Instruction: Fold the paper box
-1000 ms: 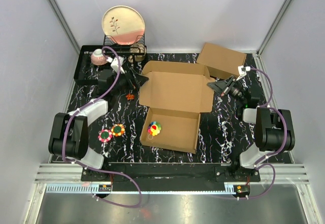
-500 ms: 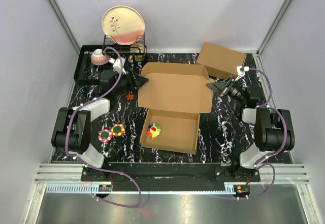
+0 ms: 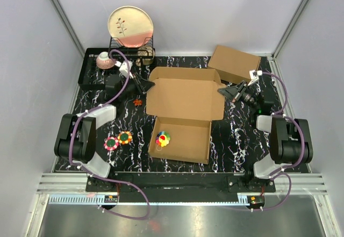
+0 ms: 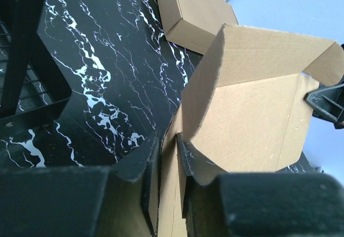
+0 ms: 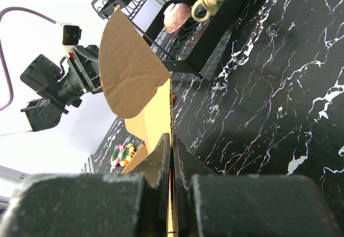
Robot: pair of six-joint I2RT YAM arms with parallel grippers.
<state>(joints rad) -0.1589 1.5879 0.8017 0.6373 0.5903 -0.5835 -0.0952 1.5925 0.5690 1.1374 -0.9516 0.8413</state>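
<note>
The paper box (image 3: pixel 181 138) lies open mid-table: a shallow brown tray near me, with the lid (image 3: pixel 185 98) raised behind it. My left gripper (image 3: pixel 145 85) sits at the lid's left side flap. In the left wrist view its jaws (image 4: pixel 167 143) stand closed on either side of the flap's edge, with the lid panel (image 4: pixel 252 113) beyond. At the lid's right flap, my right gripper (image 3: pixel 222 90) is shut on the cardboard edge (image 5: pixel 172 140), and a rounded flap (image 5: pixel 131 70) rises ahead of it.
A second, made-up cardboard box (image 3: pixel 234 63) lies at the back right. A black tray (image 3: pixel 92 76) with a cup (image 3: pixel 105 60) and a rack holding a plate (image 3: pixel 130 26) stand back left. Flower toys (image 3: pixel 118 140) lie left of the box; a coloured toy (image 3: pixel 163 137) sits inside its tray.
My left gripper's jaws have closed from wide open onto the lid's left flap. The lid has tipped up slightly. The right gripper keeps its hold and has edged back.
</note>
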